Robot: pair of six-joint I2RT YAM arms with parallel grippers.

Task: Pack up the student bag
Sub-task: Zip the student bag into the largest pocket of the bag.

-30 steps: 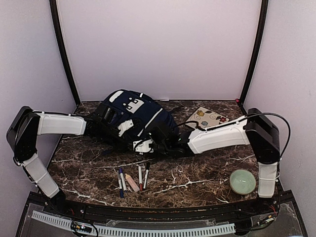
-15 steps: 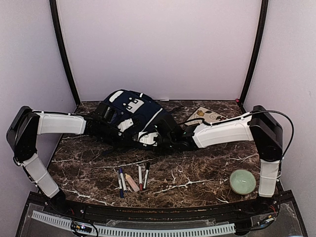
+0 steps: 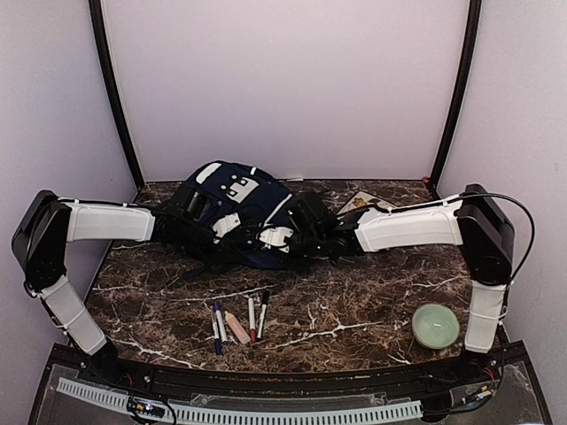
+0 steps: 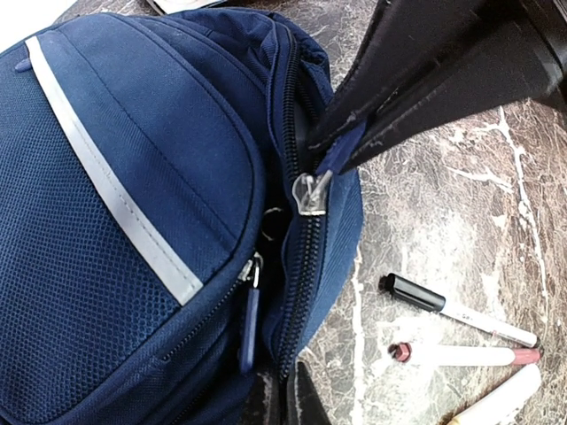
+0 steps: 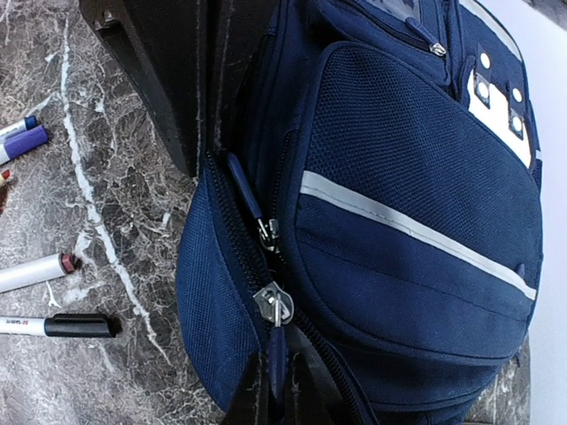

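Left claw pinching student bag (image 3: 257, 199) edge at zipper end, right claw pinching zipper tab | dark marble table (image 3: 354, 292) | pale walls (image 3: 283, 88)

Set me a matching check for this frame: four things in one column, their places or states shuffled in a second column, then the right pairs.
Column one
1. student bag
2. bowl
3. markers
4. right claw

Column two
A. lying side by side near the front edge of the table
B. shut on the blue zipper pull
C. pale green, at the near right corner
D. navy blue, toward the back of the table

Pairs: 1-D, 2-C, 3-A, 4-B
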